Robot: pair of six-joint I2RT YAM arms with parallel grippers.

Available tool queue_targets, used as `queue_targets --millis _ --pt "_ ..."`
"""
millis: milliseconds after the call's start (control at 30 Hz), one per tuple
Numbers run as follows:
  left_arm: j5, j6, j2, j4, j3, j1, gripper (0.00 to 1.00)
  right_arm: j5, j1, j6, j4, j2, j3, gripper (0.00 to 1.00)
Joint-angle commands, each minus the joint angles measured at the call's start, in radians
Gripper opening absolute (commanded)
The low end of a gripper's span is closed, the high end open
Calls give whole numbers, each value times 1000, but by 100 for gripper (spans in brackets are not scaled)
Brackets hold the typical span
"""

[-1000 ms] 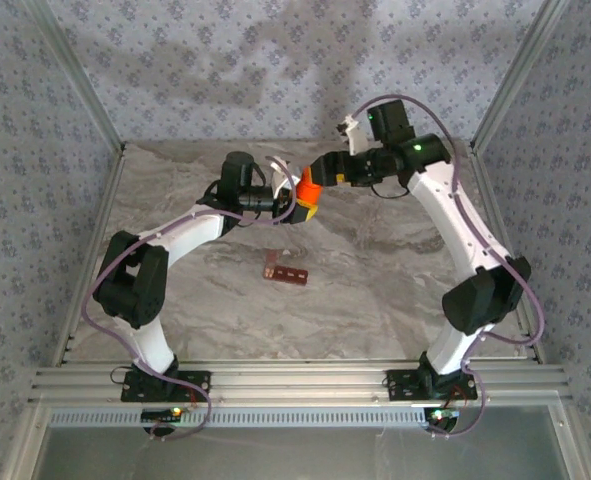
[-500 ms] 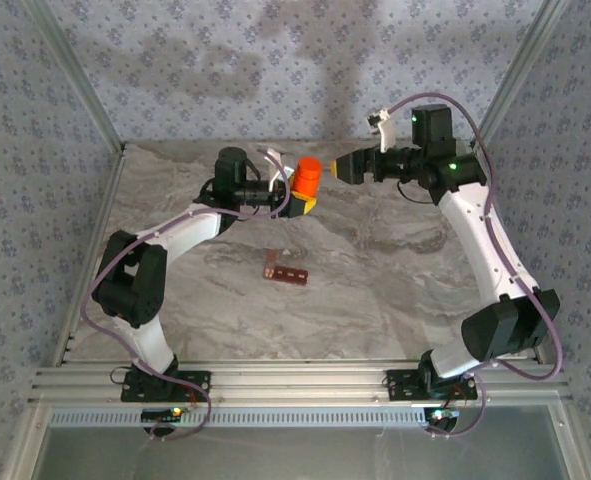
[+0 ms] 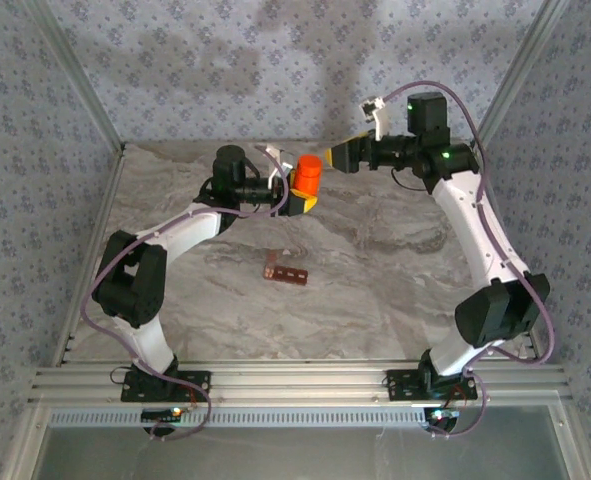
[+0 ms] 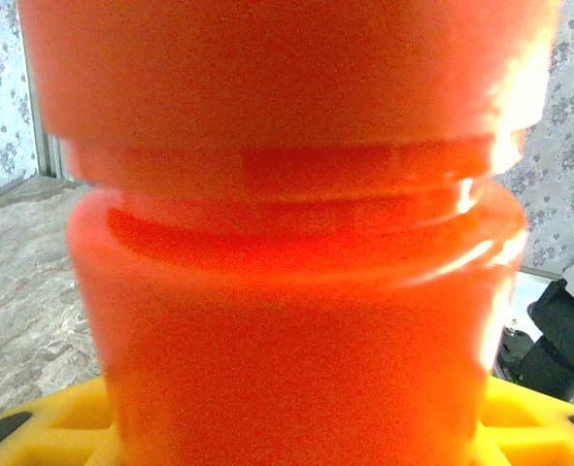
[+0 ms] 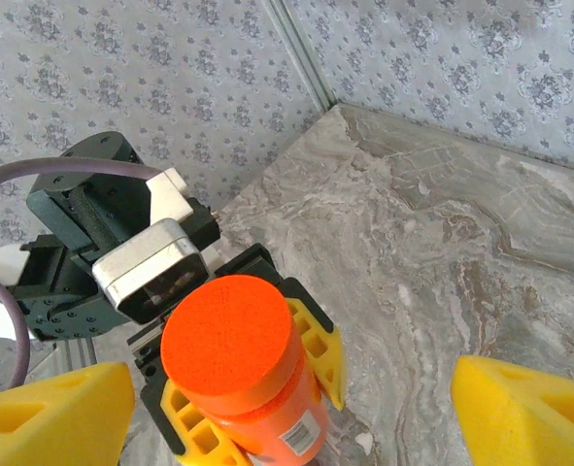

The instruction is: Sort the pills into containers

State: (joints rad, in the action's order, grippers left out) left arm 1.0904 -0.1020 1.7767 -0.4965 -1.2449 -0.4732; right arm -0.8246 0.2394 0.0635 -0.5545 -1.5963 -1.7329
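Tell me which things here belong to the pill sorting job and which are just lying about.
Belongs to the job:
orange bottle, held in the fingers of the left gripper
dark red-brown compartment strip
right gripper, fingers open near the bottle

Just there:
marbled table
patterned walls
metal frame

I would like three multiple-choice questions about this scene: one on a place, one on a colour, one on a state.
1. Where is the brown pill box? A hanging on the wall; B on the table, between the arms; C under a cloth.
2. What colour is the bottle cap? A white; B blue; C orange.
3. How is the right gripper? A open; B shut on the cap; C shut on the pill box.
1 B, it lies on bare table. 2 C, orange like the bottle under it. 3 A, its fingers stand wide apart.
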Motion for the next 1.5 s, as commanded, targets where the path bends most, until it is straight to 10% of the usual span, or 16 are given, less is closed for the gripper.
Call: queue_targets --millis 0,867,1467 --pt "48 35 1 5 -39 -4 0 -17 22 -40 -37 -32 -64 87" --pt "61 107 -8 105 -56 -13 0 97 135 -226 -355 -181 -278 82" --pt "30 98 13 84 -76 -16 0 139 151 -171 -297 -151 -175 45"
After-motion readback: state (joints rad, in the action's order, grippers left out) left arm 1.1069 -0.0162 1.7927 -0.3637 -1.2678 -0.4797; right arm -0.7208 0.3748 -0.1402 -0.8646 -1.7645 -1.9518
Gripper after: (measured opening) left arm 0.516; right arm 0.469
